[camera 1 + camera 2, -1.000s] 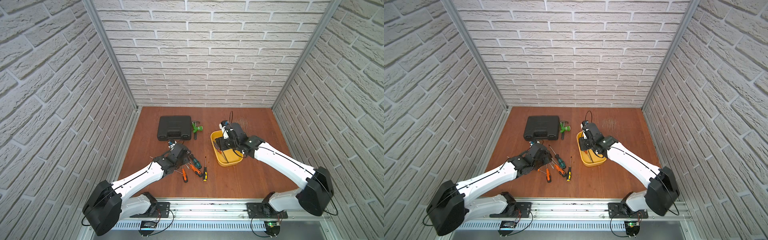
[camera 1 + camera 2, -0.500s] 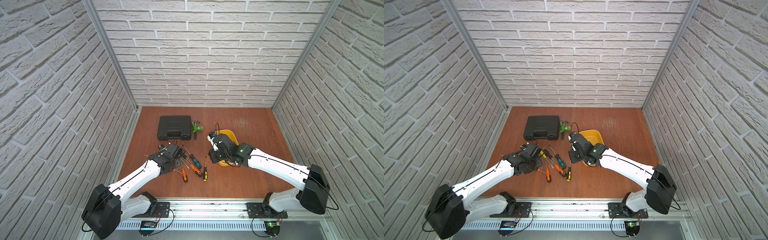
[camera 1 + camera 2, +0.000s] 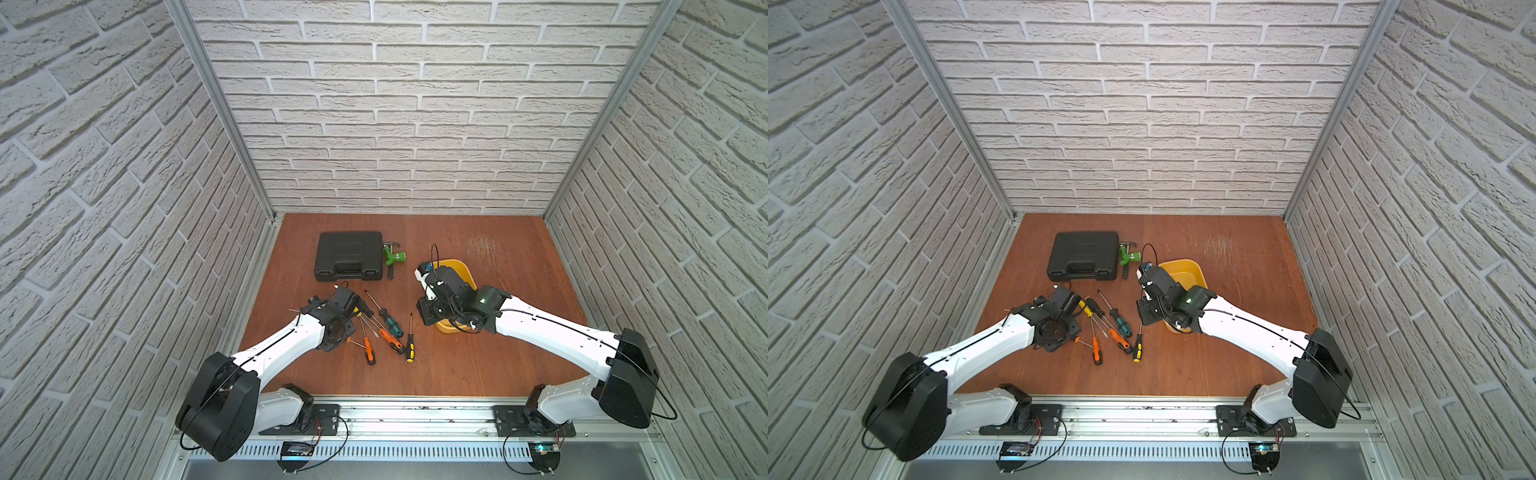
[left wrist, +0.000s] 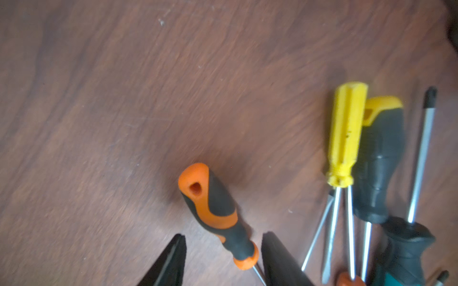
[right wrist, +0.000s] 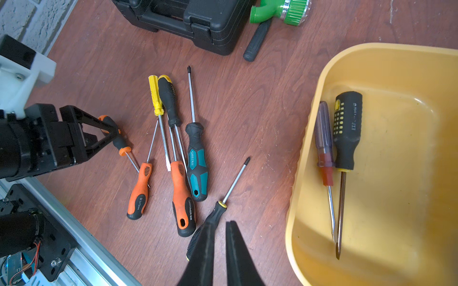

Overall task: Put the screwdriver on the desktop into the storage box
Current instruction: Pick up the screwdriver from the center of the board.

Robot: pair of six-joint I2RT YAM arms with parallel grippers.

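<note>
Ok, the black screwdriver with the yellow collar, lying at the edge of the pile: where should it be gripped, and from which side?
Take the screwdriver by its black handle, coming straight down from above with the fingers across its width. It lies flat on the desktop, its handle right against the end of the big orange-black one, so only the flank away from the pile looks free; the thin shaft hugs the board and would likely slip.

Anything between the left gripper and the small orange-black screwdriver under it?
Nothing visible. The left gripper is open, one jaw either side of the short orange-and-black-handled screwdriver lying on the reddish-brown wood desktop; the yellow-handled screwdriver lies clear to one side.
</note>
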